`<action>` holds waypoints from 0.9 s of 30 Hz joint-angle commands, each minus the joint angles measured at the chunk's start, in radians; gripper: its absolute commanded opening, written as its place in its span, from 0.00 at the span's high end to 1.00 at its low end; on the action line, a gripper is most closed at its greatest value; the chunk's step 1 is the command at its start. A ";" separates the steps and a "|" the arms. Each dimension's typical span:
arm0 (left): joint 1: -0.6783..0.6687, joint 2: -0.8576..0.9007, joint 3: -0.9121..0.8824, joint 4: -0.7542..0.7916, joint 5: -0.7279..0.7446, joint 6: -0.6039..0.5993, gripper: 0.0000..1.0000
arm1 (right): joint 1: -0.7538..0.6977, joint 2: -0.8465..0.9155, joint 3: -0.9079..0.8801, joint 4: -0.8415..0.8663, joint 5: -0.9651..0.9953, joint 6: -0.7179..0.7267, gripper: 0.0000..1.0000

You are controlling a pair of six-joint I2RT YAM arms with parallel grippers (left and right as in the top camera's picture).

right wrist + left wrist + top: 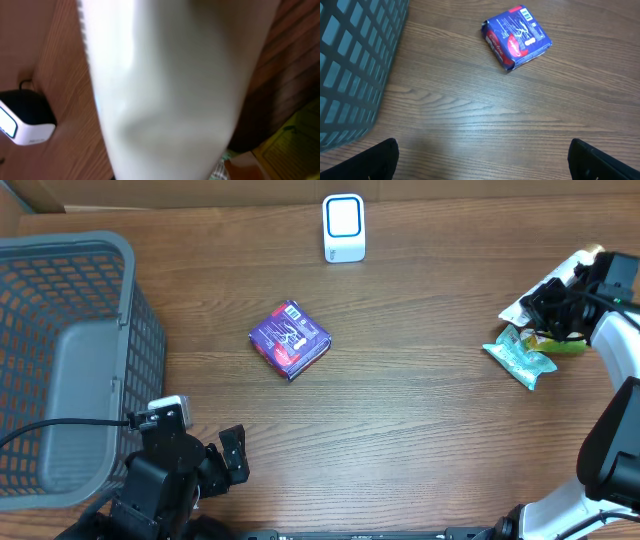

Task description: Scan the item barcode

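Right gripper [548,305] closed on white packet [562,274], held well right of scanner [343,227], long axis diagonal. Left gripper [485,172] spread open, empty, farther from scanner.

The bench [400,430] is showing brown wood grain. At left the basket [60,245] is looking matt grey plastic; the central purple packet [289,339] is gleaming glossy, the upper-right white pouch [558,276] smooth.

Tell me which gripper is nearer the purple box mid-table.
Left. In the overhead view the left gripper sits open below and left of the purple box; the right gripper is far off to its right, shut on a white packet.
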 commanded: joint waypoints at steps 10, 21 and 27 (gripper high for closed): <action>-0.003 0.001 -0.003 0.003 -0.006 -0.018 0.00 | -0.005 -0.030 -0.044 0.124 -0.179 0.090 0.18; -0.003 0.001 -0.003 0.003 -0.007 -0.018 0.00 | 0.001 -0.126 0.053 0.061 -0.346 0.061 0.21; -0.003 0.001 -0.003 0.003 -0.007 -0.018 0.00 | 0.114 -0.193 0.055 -0.012 -0.316 0.058 0.21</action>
